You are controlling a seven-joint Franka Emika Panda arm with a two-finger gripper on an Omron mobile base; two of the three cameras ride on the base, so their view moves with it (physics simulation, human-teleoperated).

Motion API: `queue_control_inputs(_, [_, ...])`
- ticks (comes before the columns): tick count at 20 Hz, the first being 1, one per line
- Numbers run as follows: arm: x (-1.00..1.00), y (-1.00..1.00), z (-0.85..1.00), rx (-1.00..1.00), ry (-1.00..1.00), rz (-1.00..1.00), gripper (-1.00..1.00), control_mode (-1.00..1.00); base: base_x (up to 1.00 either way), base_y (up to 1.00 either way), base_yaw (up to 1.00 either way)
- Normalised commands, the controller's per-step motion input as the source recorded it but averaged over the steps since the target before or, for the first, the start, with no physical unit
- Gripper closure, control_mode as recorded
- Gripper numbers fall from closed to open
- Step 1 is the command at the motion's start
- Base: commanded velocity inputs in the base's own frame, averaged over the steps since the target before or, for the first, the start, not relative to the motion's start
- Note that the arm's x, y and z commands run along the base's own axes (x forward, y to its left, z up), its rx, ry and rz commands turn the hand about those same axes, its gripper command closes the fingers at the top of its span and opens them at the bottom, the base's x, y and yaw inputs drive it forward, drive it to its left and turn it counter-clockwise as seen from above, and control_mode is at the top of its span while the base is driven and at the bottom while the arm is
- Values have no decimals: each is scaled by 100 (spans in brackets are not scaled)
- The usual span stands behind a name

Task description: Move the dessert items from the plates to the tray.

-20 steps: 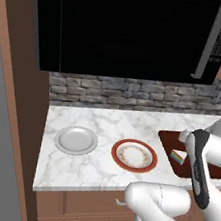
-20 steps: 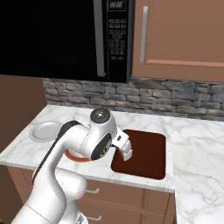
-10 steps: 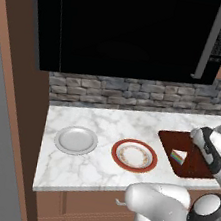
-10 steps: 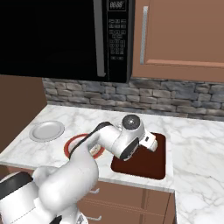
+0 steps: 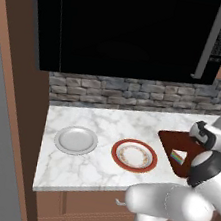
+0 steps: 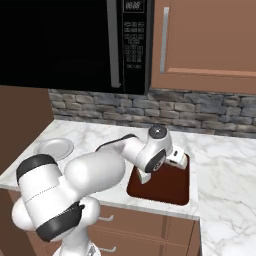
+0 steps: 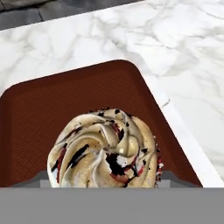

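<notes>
The end effector [image 6: 177, 159] is positioned over the tray [image 6: 165, 187] at centre right of the right base view. In the hand view, the cupcake [image 7: 107, 151] sits at the lower centre of the frame, directly ahead of the fingers and over the tray floor. The jaws appear to be closed around the cupcake, at a medium width. Whether the cupcake is resting on the tray or is held just above it cannot be determined.

In the left base view, the cake slice [image 5: 178, 156] lies on the tray at centre right. The silver-grey plate [image 5: 76, 140] at centre left and the red-rimmed plate [image 5: 134, 155] just right of it both stand bare on the desk [image 5: 105, 127].

Judged status: slice transfer complete; cupcake transfer at the placement stage. Remaining: release the cupcake on the tray and retract.
</notes>
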Motion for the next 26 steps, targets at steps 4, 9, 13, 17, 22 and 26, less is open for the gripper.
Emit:
queue_control_inputs(4, [9, 0, -22, -9, 25, 0, 100, -100, 0, 0, 0])
queue_control_inputs(9, [0, -3, -23, -2, 2, 0, 100, -100, 0, 0, 0])
queue_control_inputs(13, [0, -22, -56, -1, 4, 0, 100, -100, 0, 0, 0])
queue_control_inputs(17, [0, -10, -24, 0, 0, 0, -100, -100, 0, 0, 0])
queue_control_inputs(22, [0, 0, 0, 0, 0, 0, -100, -100, 0, 0, 0])
queue_control_inputs(26, [0, 0, 1, 0, 0, 0, -100, -100, 0, 0, 0])
